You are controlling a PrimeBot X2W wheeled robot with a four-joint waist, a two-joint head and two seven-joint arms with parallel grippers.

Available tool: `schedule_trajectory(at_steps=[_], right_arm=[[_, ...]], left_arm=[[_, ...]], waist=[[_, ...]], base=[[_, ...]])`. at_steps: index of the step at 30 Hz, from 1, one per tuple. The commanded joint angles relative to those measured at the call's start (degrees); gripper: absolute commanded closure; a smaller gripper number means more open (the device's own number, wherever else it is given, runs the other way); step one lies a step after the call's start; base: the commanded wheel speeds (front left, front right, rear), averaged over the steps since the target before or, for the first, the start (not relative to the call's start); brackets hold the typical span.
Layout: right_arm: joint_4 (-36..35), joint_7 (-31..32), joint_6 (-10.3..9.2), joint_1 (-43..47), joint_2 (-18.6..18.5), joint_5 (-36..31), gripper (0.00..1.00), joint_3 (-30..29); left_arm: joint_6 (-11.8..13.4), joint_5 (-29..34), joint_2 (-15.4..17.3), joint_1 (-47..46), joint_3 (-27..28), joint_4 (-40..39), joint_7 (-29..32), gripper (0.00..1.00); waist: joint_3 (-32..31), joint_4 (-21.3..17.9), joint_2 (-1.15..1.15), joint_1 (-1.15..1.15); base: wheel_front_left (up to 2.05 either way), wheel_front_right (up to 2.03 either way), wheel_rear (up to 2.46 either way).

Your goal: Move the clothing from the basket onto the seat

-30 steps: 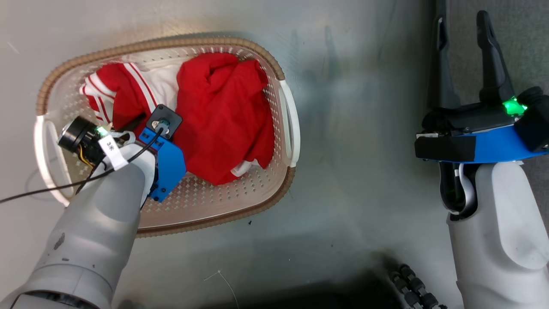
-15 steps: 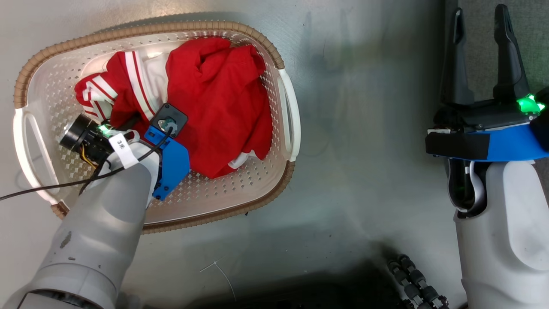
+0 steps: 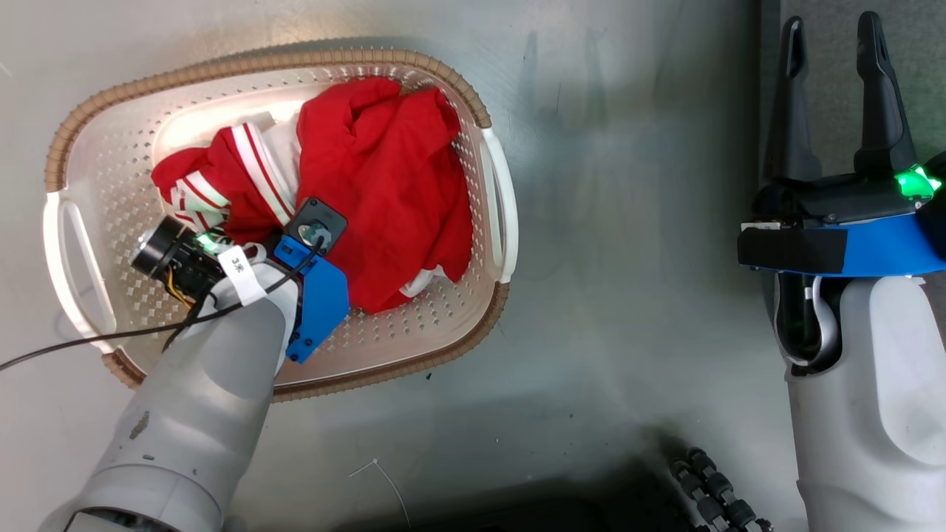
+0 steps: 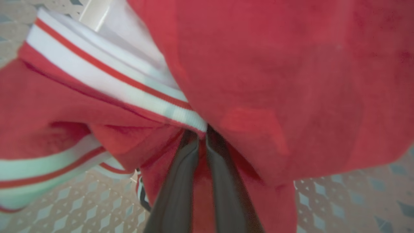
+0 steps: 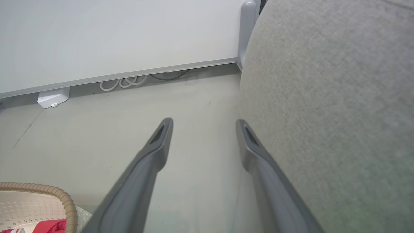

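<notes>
From the head camera I see the oval cream-white plastic basket [image 3: 222,66] with little holes and a brown rim. It stands on the shiny grey floor [image 3: 628,222]. The clothing [image 3: 392,185], two bright red soft pieces, one with white stripes, lies inside the basket. My left arm [image 3: 214,369] reaches down into it, and the wrist hides the fingers. Since half a second ago the whole picture has slid a little, so the camera moved. The wrist has also gone a bit toward the plain red piece, and the striped piece [image 3: 244,177] is bunched in closer to it. My right end effector [image 3: 830,29] is well apart from the basket. Its two dark fingers are spread wide with nothing between them, same as before. Behind it is the big rounded light grey cloth seat [image 3: 920,81].

From the left wrist camera, my left end effector [image 4: 199,134] is pinched tight on the clothing. Its fingers nearly touch, with a fold of red cloth between them. A white band sits right at the tips.

From the right wrist camera, the right fingers [image 5: 155,152] stand wide apart and hold nothing. The seat is just beside one finger. A bit of basket rim shows in the lower left corner.
</notes>
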Motion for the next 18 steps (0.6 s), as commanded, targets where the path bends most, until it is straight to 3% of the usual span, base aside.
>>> schedule_trajectory(at_steps=[1,18], right_arm=[[0.2,0.0,-0.04,0.2,-0.1,-0.5,0.00,-0.1],[2.8,0.0,-0.04,2.1,-0.1,-0.2,0.00,-0.3]], left_arm=[[0.3,-0.4,-0.2,0.6,-0.4,0.1,-0.3,1.00],[-2.3,-3.4,-0.6,3.0,-1.3,0.1,-4.1,1.00]], waist=[[-0.7,0.1,0.00,0.00],[-9.4,1.2,0.00,0.00]], base=[[0.00,0.00,0.00],[0.00,0.00,0.00]])
